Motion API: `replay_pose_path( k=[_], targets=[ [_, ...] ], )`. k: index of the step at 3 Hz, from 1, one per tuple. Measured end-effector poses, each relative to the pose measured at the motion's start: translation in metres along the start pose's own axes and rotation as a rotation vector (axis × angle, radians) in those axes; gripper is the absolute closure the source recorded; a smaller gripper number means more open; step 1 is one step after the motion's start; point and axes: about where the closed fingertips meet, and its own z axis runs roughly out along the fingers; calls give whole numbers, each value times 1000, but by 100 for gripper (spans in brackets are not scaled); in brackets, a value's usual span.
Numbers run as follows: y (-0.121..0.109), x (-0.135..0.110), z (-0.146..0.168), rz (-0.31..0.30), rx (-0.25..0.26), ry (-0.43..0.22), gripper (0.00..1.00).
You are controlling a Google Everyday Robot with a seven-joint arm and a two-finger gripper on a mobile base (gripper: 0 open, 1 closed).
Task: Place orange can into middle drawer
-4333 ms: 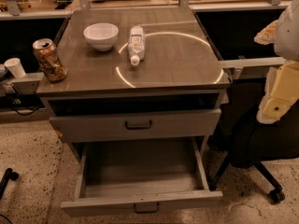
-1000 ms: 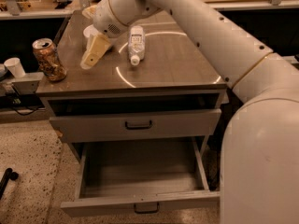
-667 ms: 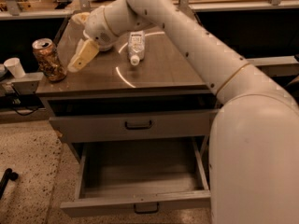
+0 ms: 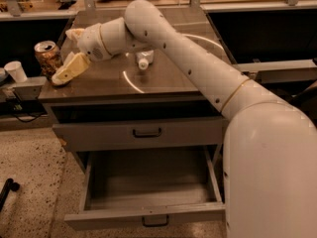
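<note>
The gripper [image 4: 64, 56] hovers at the left end of the cabinet top [image 4: 104, 86], its cream fingers [image 4: 72, 68] spread apart and holding nothing. Just left of it, the orange can [image 4: 47, 58] stands upright by the left edge, with a mottled orange-brown body and a silver top with a tab. Whether the finger touches it is unclear. Below, the middle drawer [image 4: 148, 214] is pulled out towards the near side.

Light from overhead, warm tone. Worktop [image 4: 99, 87] evenly bright, with a thin curved arc of glare across its sheen. White arm [image 4: 198, 63] is strongly lit on top and shaded beneath. Hand [image 4: 63, 57] is at the worktop's left edge beside the orange can [image 4: 48, 58], fingers spread; can top glints. Recess under the worktop is in deep shadow. Open middle drawer [image 4: 109, 221] dim inside.
</note>
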Motion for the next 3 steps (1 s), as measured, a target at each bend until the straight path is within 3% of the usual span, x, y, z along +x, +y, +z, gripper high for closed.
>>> replay_pose_path(
  k=[1, 2, 3],
  targets=[
    [1, 4, 10, 50, 65, -36, 0],
    [1, 3, 12, 46, 65, -50, 0],
    [2, -1, 20, 26, 67, -118, 0]
  ],
)
